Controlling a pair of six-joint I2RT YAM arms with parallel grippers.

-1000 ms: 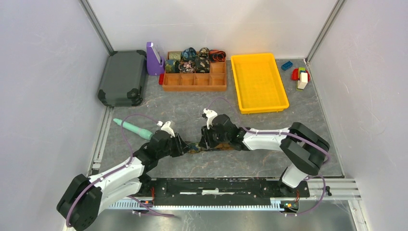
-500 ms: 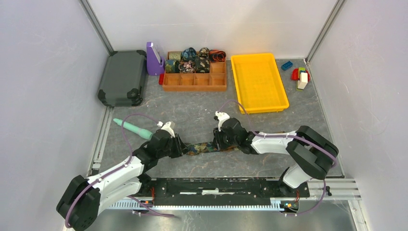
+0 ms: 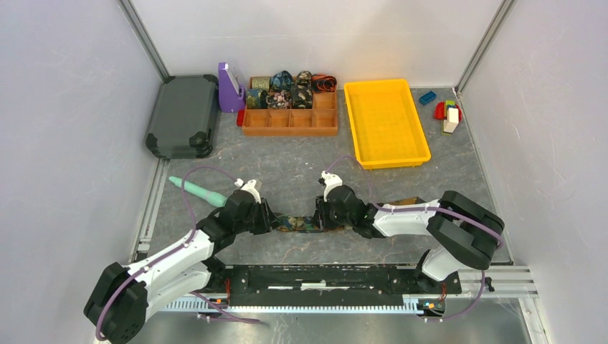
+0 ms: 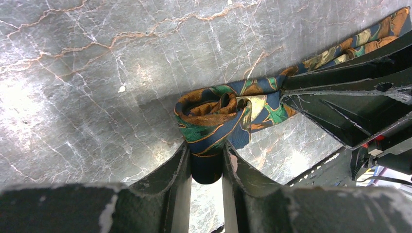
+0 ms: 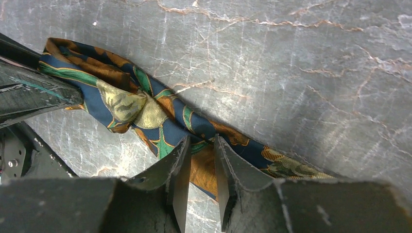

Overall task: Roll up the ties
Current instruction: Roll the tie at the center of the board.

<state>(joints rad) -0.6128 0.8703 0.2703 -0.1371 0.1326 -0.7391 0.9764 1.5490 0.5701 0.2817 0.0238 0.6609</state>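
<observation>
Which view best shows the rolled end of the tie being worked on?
Left wrist: the tie fills the centre, its coiled end pinched in the left gripper. Right wrist shows the flat strip in the right gripper, the coil partly hidden. Top external shows only a short strip between both.

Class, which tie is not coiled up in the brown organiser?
The blue-green and orange tie, pinched between the left gripper and right gripper on the table; the other ties sit coiled at the back of the organiser.

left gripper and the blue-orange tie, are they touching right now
Touching. The left wrist view shows the left gripper closed on the folded end of the tie, fabric pinched between its jaws with no gap.
</observation>
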